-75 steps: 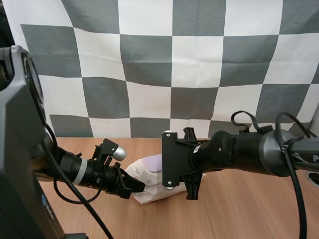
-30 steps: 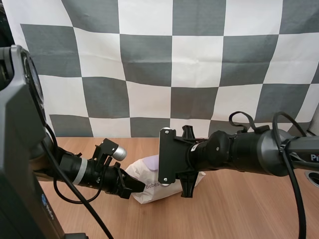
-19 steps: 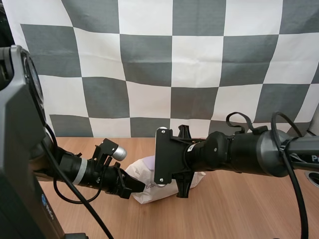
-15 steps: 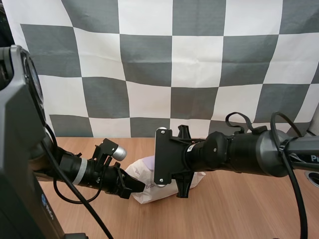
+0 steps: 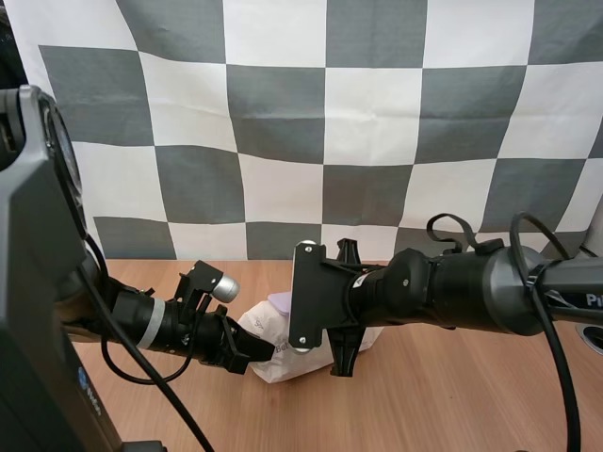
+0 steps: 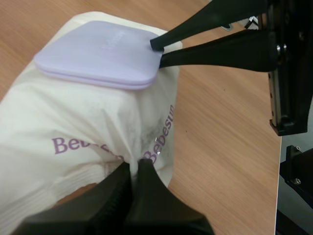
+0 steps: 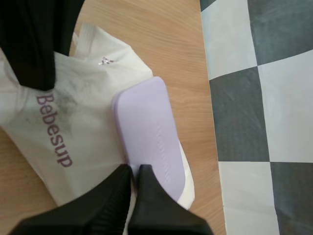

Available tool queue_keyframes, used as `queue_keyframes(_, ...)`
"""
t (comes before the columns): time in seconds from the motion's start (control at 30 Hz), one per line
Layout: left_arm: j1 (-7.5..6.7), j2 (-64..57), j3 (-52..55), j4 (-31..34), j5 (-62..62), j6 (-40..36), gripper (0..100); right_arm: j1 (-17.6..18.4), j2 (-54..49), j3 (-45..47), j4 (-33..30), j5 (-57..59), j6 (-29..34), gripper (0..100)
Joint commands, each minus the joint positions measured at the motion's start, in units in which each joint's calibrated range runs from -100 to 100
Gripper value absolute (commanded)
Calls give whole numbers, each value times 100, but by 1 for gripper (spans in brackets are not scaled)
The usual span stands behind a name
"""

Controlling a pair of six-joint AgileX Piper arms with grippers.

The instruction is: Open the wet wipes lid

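A white wet wipes pack [image 5: 283, 365] printed "Bebesup" lies on the wooden table, its lilac lid [image 6: 98, 54] flat and closed on top. My left gripper [image 6: 134, 171] is shut on a fold of the wrapper at the pack's near-left end [image 5: 256, 356]. Reaching in from the other side, my right gripper [image 6: 157, 53] has its fingertips pinched together on the corner of the lid's rim. In the right wrist view the same fingers [image 7: 133, 172] meet at the lid's [image 7: 149, 127] near end, with my left gripper [image 7: 36, 81] on the wrapper beyond.
My right arm's wrist [image 5: 316, 301] hangs low over the pack and covers most of it from above. Bare wooden table [image 5: 452, 395] stretches to the right and front of the pack.
My right arm has slid a little to the left over the pack, and its fingers have come together on the lid's rim. The left arm and the pack have stayed put.
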Motion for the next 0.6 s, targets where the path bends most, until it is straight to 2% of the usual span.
queue_keyframes(0.0,0,1,3,19,0,-57,0,1,-34,-82,38,-81,8,0)
queue_keyframes(0.13,0,1,3,43,-109,-60,0,1,-61,-376,54,-102,8,0)
queue_keyframes(0.3,0,1,3,56,-79,-60,0,1,-61,-729,373,-102,8,0)
queue_keyframes(0.57,0,16,18,56,-99,-60,0,1,27,-827,411,-102,8,0)
